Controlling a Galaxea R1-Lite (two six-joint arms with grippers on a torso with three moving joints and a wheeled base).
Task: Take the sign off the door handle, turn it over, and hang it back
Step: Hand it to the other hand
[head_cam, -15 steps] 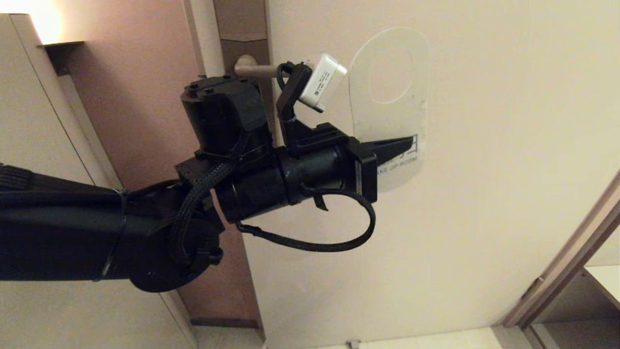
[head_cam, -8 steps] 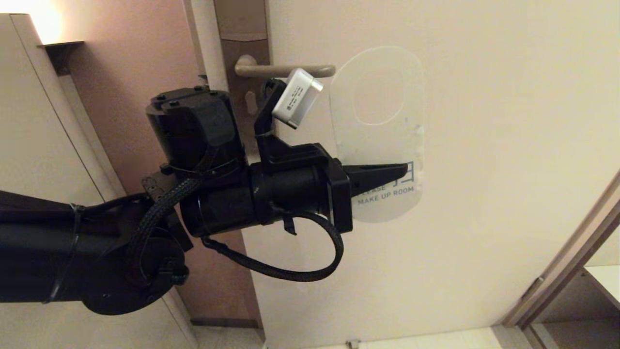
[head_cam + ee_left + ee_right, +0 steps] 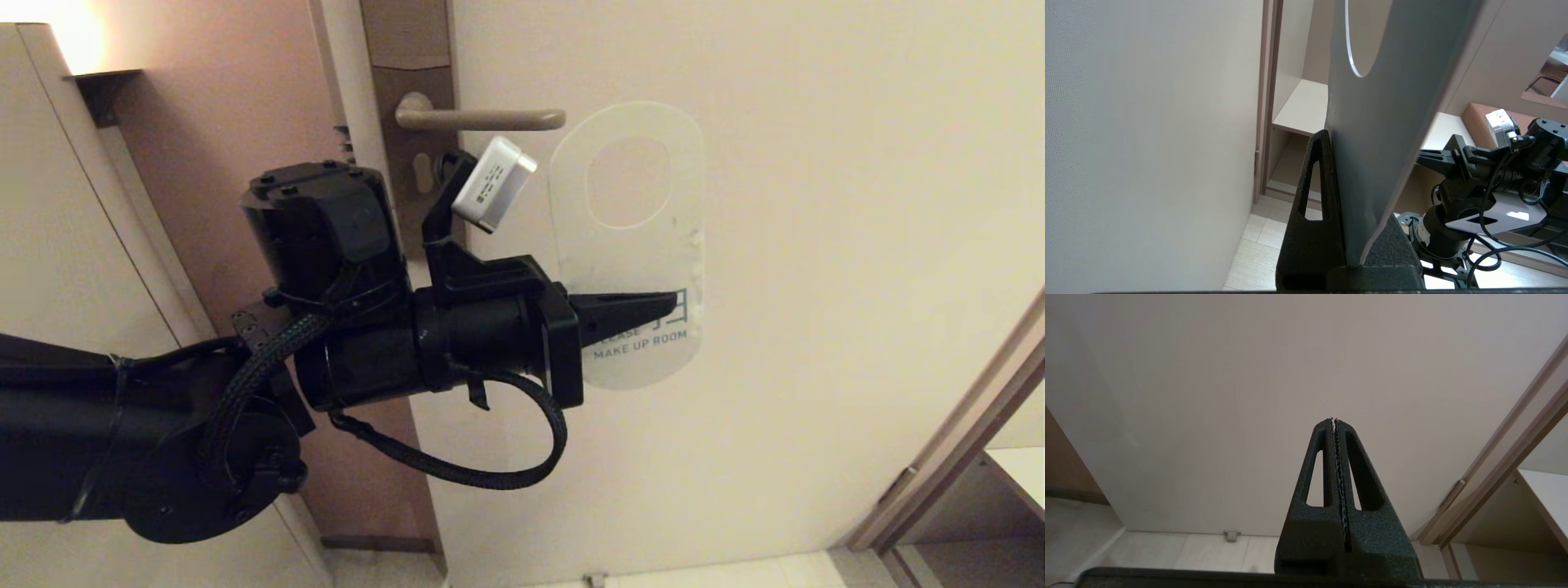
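Gripping sign (image 3: 629, 245), left tool (image 3: 665, 306) beside door handle (image 3: 482, 120).

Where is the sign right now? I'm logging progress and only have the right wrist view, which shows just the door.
Observer: It is in the left gripper, which is shut on the lower end of the sign, clear of the door handle.
Operator: Which face shows?
Observer: The head view reads MAKE UP ROOM, the white face.
Operator: Is it upright?
Observer: Yes, with the oval hole on top, lower than the handle's tip and to its right.
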